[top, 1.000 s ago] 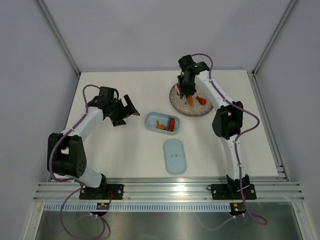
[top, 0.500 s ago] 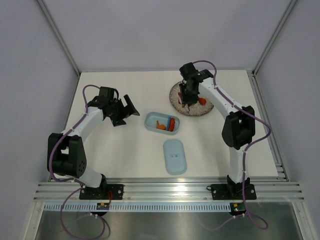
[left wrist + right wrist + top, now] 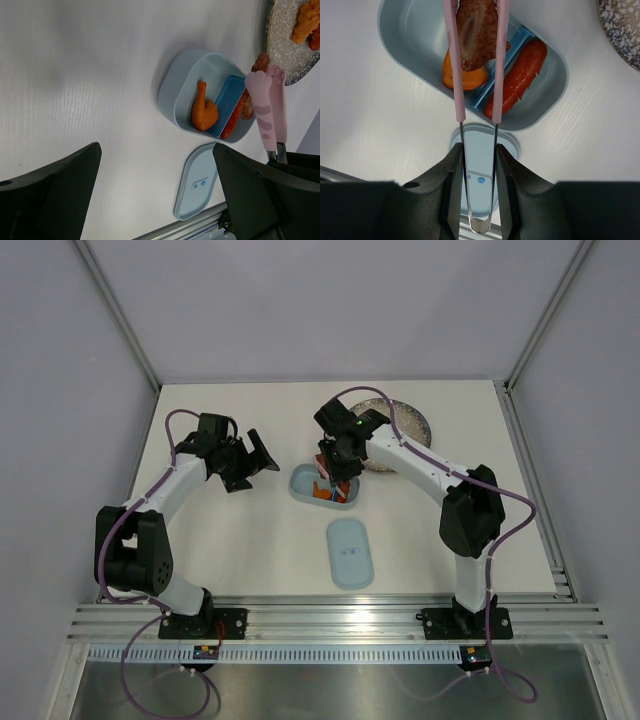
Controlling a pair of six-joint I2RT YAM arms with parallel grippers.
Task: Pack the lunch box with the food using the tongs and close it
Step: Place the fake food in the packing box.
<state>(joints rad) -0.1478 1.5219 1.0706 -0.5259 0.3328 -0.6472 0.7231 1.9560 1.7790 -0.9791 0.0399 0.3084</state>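
The right gripper [image 3: 478,165] is clamped on the steel handle of the tongs [image 3: 454,65]. The pale pink arms are squeezed in on a brown chunk of food [image 3: 476,35], pinched on both sides, right over the lunch box [image 3: 555,95]. The top of that chunk runs out of the right wrist view, so its full shape is lost. Whether it hangs clear of the pieces below or touches them, can't tell from here.

Inside the tub there's an orange drumstick-shaped piece [image 3: 204,111], then a blue divider [image 3: 227,102]. A red sausage [image 3: 520,75] lies on the other side of the divider, partly crossed by a tong arm. From overhead the tongs are almost swallowed by the right arm's black wrist, with only a fleck of colour showing over the box.

The lid [image 3: 350,552] lies flat on the table [image 3: 230,540], near the box on the robot's side, not touching it. In the right wrist view the fingers and handle cover much of it.

The grey speckled plate [image 3: 405,420] sits behind the right arm, partly covered. The left wrist view catches just its edge, with an orange piece [image 3: 305,22] cut by the frame.

The left gripper [image 3: 262,452] hovers over bare table to the left of the box, jaws spread wide, nothing between them.
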